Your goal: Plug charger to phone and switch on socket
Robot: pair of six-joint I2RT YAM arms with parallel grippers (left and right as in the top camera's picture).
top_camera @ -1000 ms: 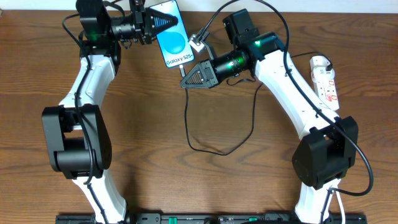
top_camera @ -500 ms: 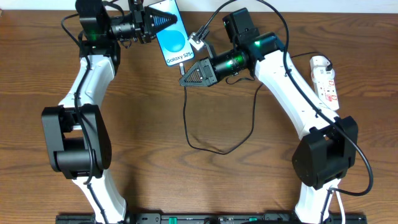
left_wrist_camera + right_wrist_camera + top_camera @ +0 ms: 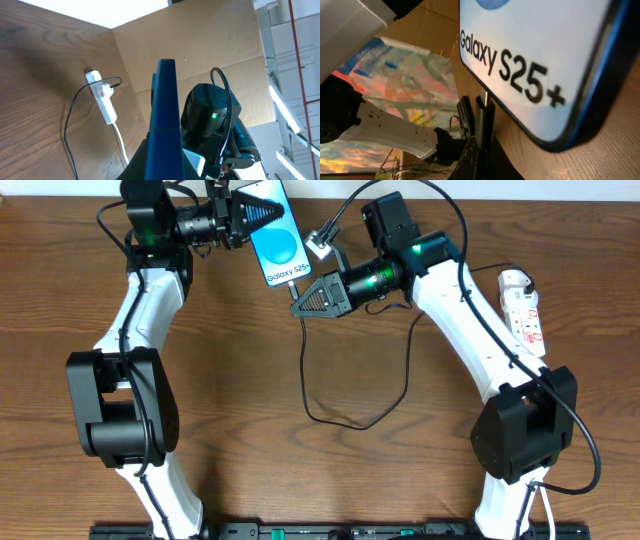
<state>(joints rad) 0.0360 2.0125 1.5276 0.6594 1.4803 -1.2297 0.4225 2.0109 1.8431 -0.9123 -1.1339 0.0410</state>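
Observation:
The phone [image 3: 275, 240] with a bright blue screen and "Galaxy S25" text is held up above the table's far middle. My left gripper [image 3: 268, 213] is shut on its top end; it shows edge-on in the left wrist view [image 3: 166, 115]. My right gripper [image 3: 303, 292] is shut on the charger plug [image 3: 484, 107], whose metal tip sits at the phone's bottom edge [image 3: 540, 65]. The thin black charger cable [image 3: 340, 420] loops over the table toward the white socket [image 3: 524, 312] at the right, which also shows in the left wrist view [image 3: 102, 97].
A small white and grey block [image 3: 318, 246] sits just right of the phone by the right arm. The right arm [image 3: 470, 310] spans from the phone to the near edge. Cardboard walls [image 3: 210, 45] rise behind the table.
My right gripper with the plug has shifted slightly up and right along the phone's bottom edge. The cable loop has swung a little. The left gripper and phone hold still.

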